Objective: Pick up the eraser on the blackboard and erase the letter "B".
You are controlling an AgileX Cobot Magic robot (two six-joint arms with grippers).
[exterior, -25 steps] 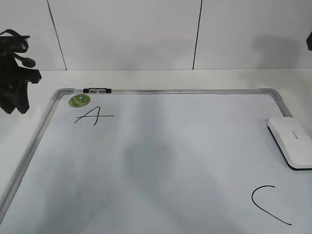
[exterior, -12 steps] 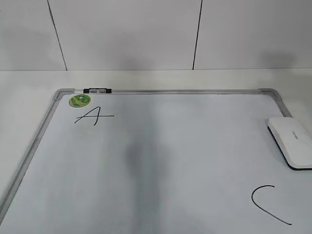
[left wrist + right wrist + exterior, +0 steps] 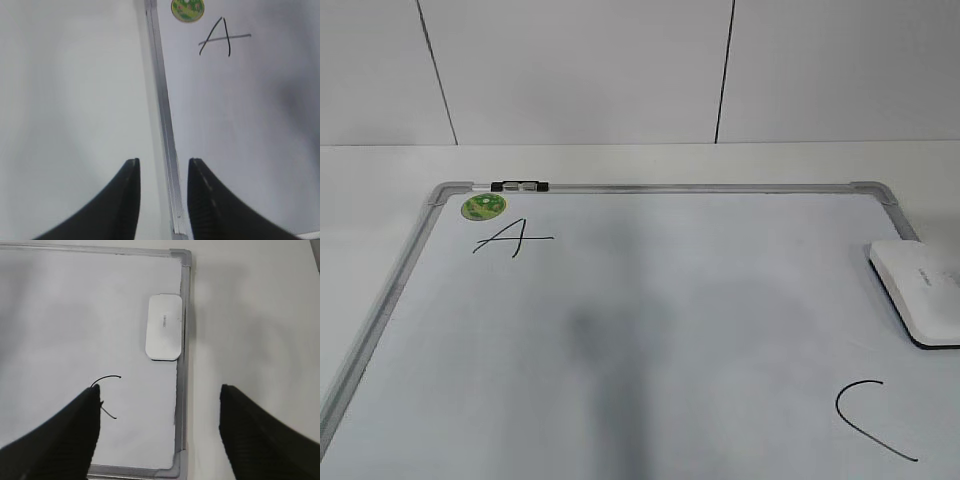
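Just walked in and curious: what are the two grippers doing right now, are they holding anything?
Left gripper: open, holding nothing, over the board's left frame.
Right gripper: wide open, holding nothing; the eraser lies untouched on the board.

The blackboard (image 3: 650, 188) lies flat on the surface (image 3: 620, 160). The eraser (image 3: 917, 291) rests on it against the right frame. The sticker (image 3: 483, 206) sits in the far-left corner, the marker (image 3: 520, 185) just behind on the top frame, the letter "A" (image 3: 510, 239) before it, the letter "C" (image 3: 870, 415) nearer than the eraser.
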